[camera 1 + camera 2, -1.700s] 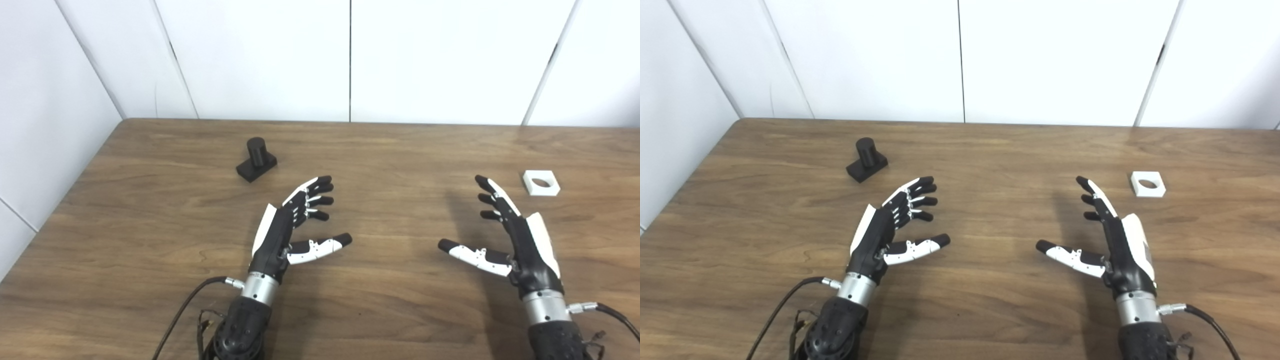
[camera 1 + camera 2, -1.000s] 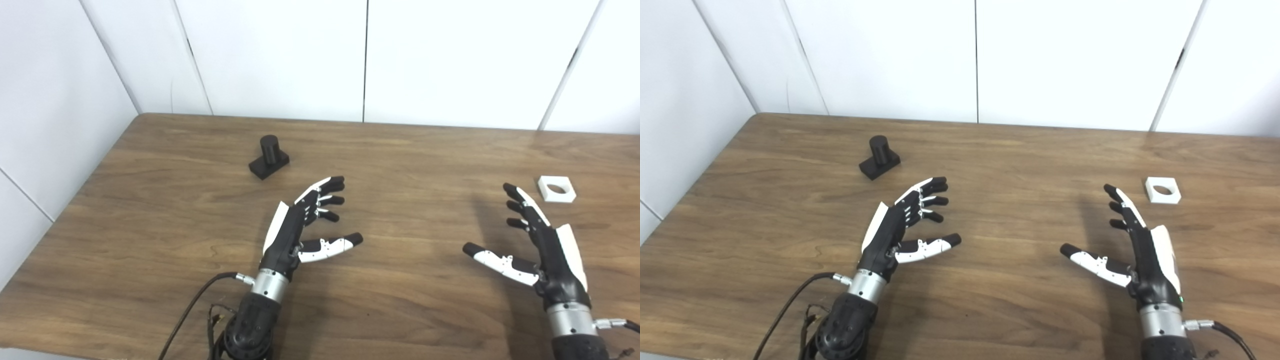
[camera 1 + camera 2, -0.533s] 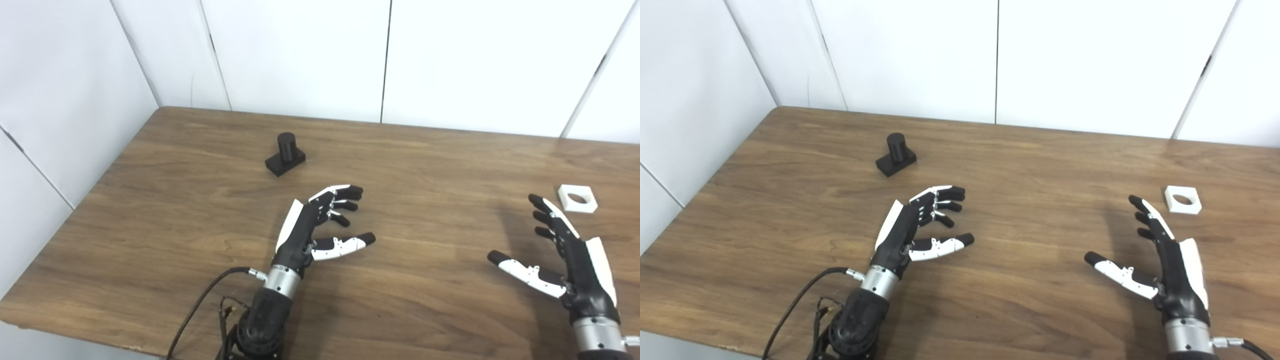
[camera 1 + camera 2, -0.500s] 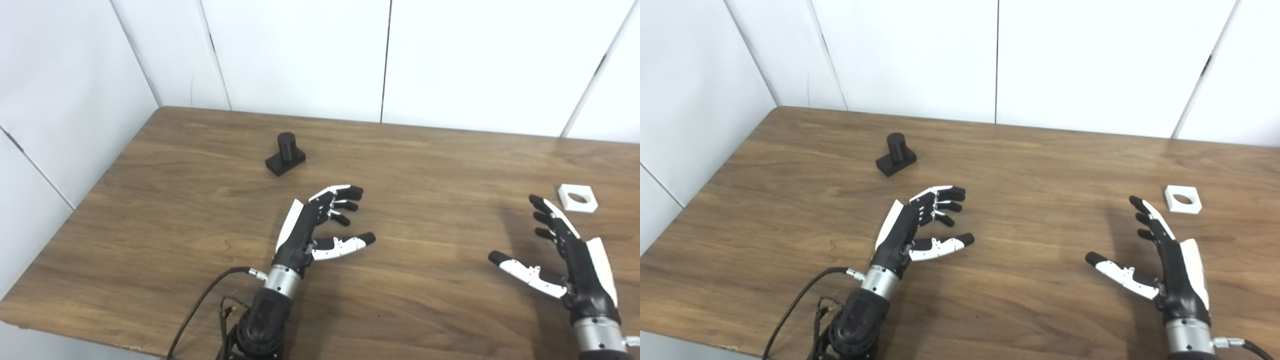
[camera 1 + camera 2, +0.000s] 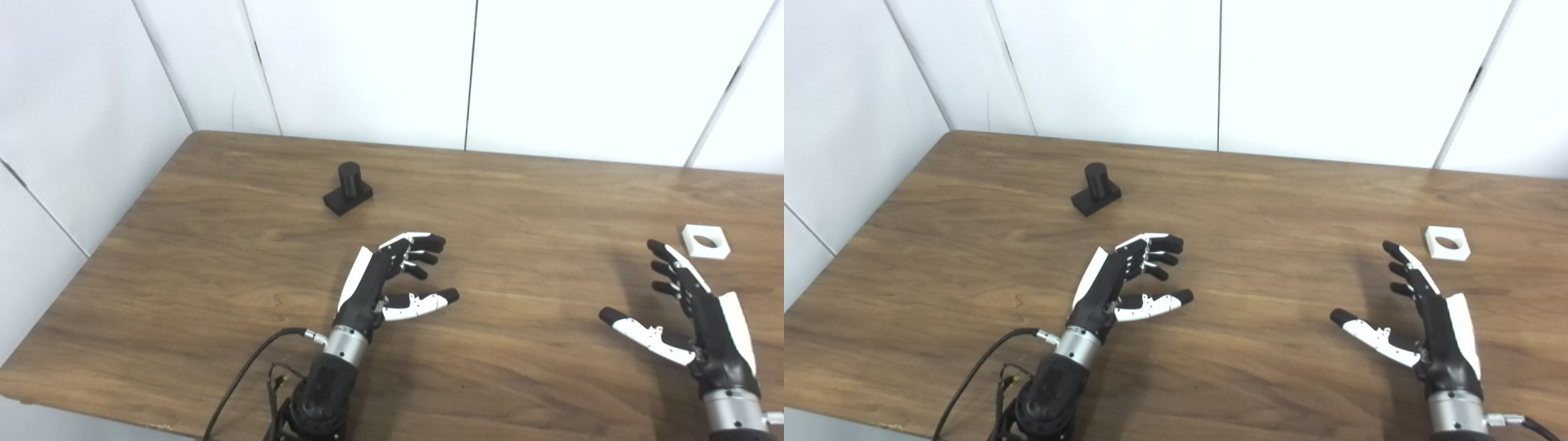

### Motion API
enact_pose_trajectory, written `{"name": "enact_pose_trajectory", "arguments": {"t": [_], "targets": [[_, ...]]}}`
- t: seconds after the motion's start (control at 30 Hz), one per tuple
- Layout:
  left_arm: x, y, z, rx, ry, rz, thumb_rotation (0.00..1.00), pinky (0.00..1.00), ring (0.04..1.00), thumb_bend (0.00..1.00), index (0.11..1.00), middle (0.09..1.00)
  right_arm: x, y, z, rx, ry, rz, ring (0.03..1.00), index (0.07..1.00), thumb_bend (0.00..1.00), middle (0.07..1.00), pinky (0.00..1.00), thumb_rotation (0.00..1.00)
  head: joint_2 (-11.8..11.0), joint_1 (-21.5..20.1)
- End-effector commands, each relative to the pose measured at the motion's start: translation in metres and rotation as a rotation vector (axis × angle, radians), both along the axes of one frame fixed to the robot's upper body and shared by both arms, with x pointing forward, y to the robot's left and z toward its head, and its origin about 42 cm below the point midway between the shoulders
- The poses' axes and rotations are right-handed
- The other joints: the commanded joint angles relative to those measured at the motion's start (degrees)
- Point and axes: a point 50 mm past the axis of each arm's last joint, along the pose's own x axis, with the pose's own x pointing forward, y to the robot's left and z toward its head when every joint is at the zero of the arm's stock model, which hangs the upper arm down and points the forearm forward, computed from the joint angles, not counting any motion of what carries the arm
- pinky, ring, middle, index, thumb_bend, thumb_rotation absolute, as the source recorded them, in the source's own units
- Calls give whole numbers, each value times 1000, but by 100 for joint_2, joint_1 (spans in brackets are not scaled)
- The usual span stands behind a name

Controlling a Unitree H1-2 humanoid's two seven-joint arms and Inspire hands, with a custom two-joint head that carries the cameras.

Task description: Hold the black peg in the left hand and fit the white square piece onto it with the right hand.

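Observation:
The black peg, a short cylinder upright on a flat black base, stands on the wooden table at the back left. My left hand hovers open in front of it, well short of it, its fingers a little curled. The white square piece, with a round hole in it, lies flat near the right edge. Just in front of that piece, not touching it, my right hand is open with fingers spread and thumb pointing inward.
White wall panels stand close behind the table and along its left side. The table's left front corner shows at the lower left. A black cable trails from my left wrist.
The camera has swung left and tilted, shifting the whole picture right. My left hand's fingers have curled in slightly. The peg and the white piece have stayed in place.

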Motion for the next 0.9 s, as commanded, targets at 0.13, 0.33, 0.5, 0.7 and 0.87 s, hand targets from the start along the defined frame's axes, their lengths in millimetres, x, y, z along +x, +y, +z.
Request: {"name": "enact_pose_trajectory", "arguments": {"t": [0.13, 0.33, 0.5, 0.7, 0.87], "targets": [[4, 4, 14, 29, -60, 21, 143, 581, 694, 702, 689, 737, 7, 1, 18, -9, -80, 22, 877, 867, 796, 899, 804, 347, 14, -3], [6, 5, 25, 95, -71, 76, 101, 599, 710, 710, 693, 745, 8, 0, 18, -16, -77, 19, 871, 865, 799, 894, 799, 337, 14, 5], [6, 6, 26, 101, -69, 80, 93, 605, 711, 709, 695, 745, 8, 0, 18, -16, -75, 17, 869, 865, 803, 895, 793, 340, 14, 5], [6, 10, 31, 132, -73, 98, 90, 602, 718, 715, 696, 749, 9, -1, 18, -21, -76, 18, 870, 867, 802, 896, 795, 353, 25, 8], [7, 11, 32, 131, -75, 105, 92, 611, 723, 720, 696, 752, 8, -1, 18, -29, -73, 19, 873, 871, 795, 899, 797, 362, 30, 7]]}}
